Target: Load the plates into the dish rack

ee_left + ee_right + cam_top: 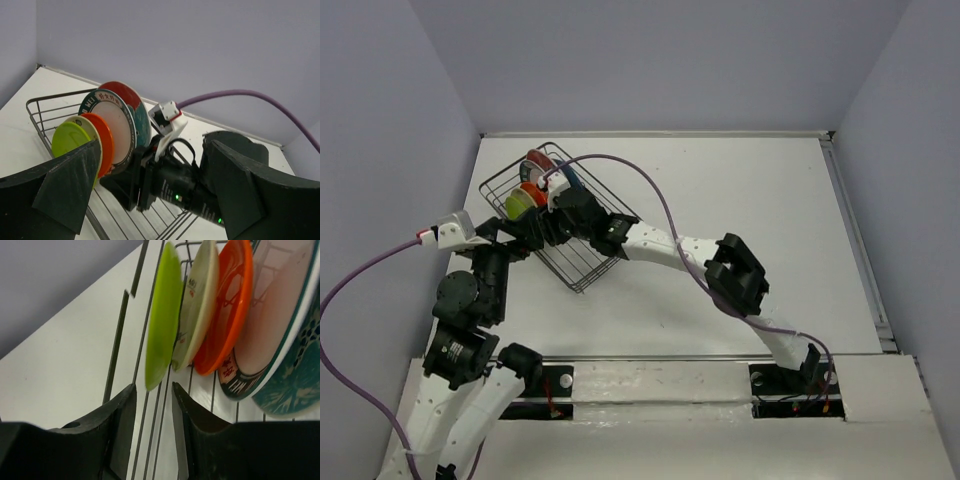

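Observation:
The dish rack (pixel 588 272) stands at the back left of the table. Plates stand on edge in a row at its far end: lime green (pixel 69 141), speckled beige (pixel 197 310), orange (pixel 103 140), teal-rimmed white (pixel 114 125) and red with teal flowers (pixel 125 91). I cannot make out the dark blue plate. My right gripper (pixel 152 390) reaches into the rack, jaws slightly apart, with the lime green plate's (pixel 162 315) lower edge just at the fingertips. My left gripper (pixel 152 185) is wide open beside the rack, with the right wrist beyond its fingers.
The right arm (pixel 735 275) stretches across the middle of the table, its purple cable (pixel 650 190) arching over the rack. The left arm's cable (pixel 360 275) runs off to the left. Walls close in the table on three sides.

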